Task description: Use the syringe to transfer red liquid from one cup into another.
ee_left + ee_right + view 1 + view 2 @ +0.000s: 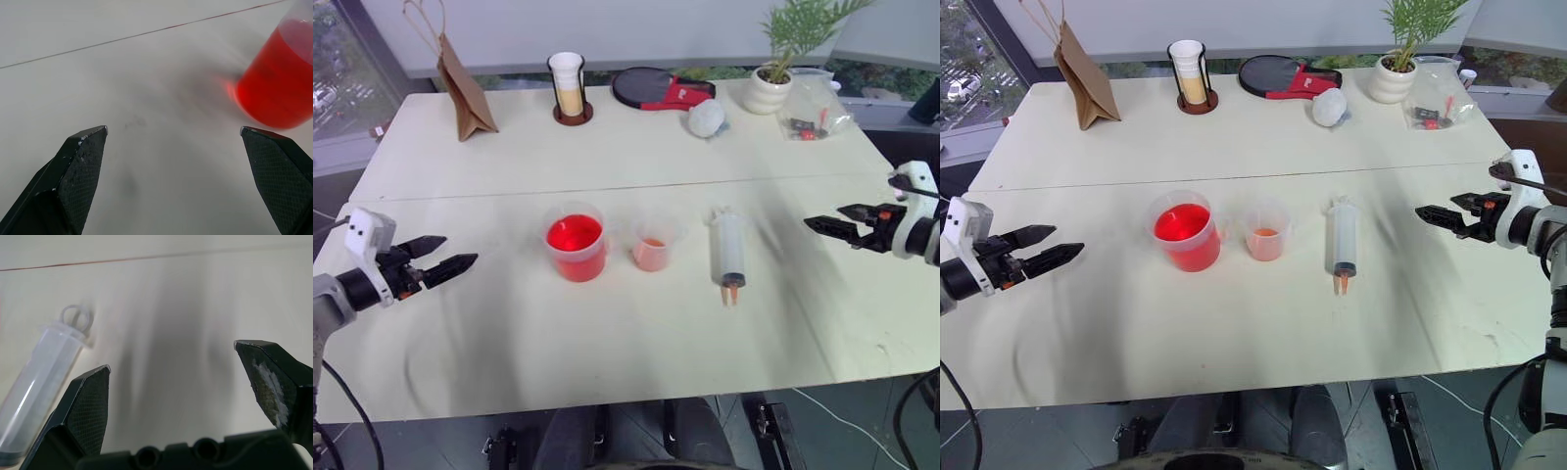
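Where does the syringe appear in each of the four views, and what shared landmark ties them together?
Left eye view: syringe lies flat right of centre, orange tip toward the robot.
Right eye view: syringe just right of centre, beside the small cup.
Left wrist view: not in it; the red beaker is.
Right wrist view: syringe at left edge.
Shared landmark: the table's reddish seam line.

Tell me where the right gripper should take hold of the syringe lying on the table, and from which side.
Grip the syringe across its clear mid-barrel, coming down from above: it lies flat, orange tip toward the robot. The open right gripper is nearest.
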Robot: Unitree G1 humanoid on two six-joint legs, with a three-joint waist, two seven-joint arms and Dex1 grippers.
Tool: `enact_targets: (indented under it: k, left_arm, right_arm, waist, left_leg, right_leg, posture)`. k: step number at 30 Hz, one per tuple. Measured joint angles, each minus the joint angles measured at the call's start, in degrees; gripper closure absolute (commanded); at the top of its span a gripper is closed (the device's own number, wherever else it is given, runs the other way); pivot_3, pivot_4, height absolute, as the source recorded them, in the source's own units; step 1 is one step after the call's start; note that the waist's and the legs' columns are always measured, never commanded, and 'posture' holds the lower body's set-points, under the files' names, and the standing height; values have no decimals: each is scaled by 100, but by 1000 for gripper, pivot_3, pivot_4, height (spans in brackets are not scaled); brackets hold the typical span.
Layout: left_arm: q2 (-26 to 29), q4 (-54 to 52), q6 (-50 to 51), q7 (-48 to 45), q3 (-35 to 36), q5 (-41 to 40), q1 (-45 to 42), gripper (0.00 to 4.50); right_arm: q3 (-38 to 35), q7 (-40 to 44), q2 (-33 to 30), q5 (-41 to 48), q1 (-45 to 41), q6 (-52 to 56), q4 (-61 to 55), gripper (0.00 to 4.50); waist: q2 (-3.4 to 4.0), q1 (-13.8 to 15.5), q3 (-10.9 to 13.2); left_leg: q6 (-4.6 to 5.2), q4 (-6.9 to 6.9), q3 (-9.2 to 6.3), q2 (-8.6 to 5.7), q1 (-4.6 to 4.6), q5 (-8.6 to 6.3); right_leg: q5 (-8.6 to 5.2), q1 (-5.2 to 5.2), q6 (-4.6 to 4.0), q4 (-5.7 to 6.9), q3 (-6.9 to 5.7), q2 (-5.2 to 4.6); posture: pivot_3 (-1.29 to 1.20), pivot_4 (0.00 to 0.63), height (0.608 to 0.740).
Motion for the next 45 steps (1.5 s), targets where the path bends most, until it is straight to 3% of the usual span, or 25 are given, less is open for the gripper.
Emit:
enact_targets:
  k: [9, 13, 18, 24, 29, 37, 40, 44, 45]
  left_arm:
    - [-109, 186, -205, -11, -271, 190, -450, 12]
    - [-27, 410, -246, -270, -586, 317, -724, 12]
    - [769, 117, -81, -1175, -1102, 268, -1667, 12]
    - [1092, -59, -154, -2059, -1809, 376, -2429, 12]
    - [1083, -86, -248, -2116, -1817, 458, -2975, 12]
    - [909, -646, -197, -1887, -1793, 392, -2659, 12]
    - [831, -786, -126, -1758, -1771, 351, -2446, 0]
    - [772, -826, -108, -1648, -1760, 342, -2404, 0]
    - [772, -827, -109, -1638, -1757, 342, -2406, 0]
  right_arm:
    - [331, -133, 4, -434, -680, -212, 751, 0]
    - [853, 225, -227, -504, -1387, 1055, 745, 0]
    - [1970, 857, -236, -422, -2816, 3115, 36, 0]
    - [3069, 979, 475, -472, -3716, 4419, 710, 0]
    - [3700, 964, 1020, -486, -4012, 4877, 1186, 0]
    - [4088, 751, 1455, -463, -4038, 5213, 1620, 0]
    - [3995, 335, 1832, -587, -4028, 5059, 1896, 894]
    - [3923, 26, 2115, -716, -3970, 4831, 1994, 2934]
    - [3917, -34, 2161, -729, -3971, 4829, 1970, 3150]
  waist:
    - [0, -11, 0]
    - [7, -15, 7]
    - [9, -31, 4]
    - [7, -19, 5]
    - [6, -11, 5]
    - [4, -25, 6]
    - [3, -51, 6]
    - [-9, -45, -2]
    - [-15, -44, -5]
  left_leg:
    - [-14, 1, 4, 0, 0, 10]
    - [-12, 2, 7, 2, -7, 9]
    - [-20, 3, 7, 4, -54, 14]
    - [-21, 18, 14, -2, -104, 17]
    - [-11, 31, 20, -10, -106, 15]
    - [-6, 38, 22, -9, -100, 15]
    - [-8, 38, 23, -4, -92, 16]
    - [-12, 39, 13, 2, -92, 18]
    - [-12, 39, 13, 1, -88, 18]
  right_leg:
    - [0, -1, 1, 1, -3, 3]
    - [0, -12, 0, 4, -4, 2]
    - [1, -71, -2, 18, -2, 1]
    - [3, -109, 1, 21, -18, 14]
    - [3, -108, 2, 65, -31, 12]
    - [2, -106, 4, 80, -34, 15]
    - [2, -103, 5, 82, -34, 19]
    - [2, -99, 5, 82, -34, 30]
    - [2, -94, 4, 82, -34, 30]
  posture:
    - [0, 150, 740]
    - [0, 150, 740]
    - [0, 150, 740]
    - [0, 150, 740]
    - [0, 150, 740]
    - [0, 150, 740]
    - [0, 150, 740]
    - [0, 150, 740]
    - [0, 150, 740]
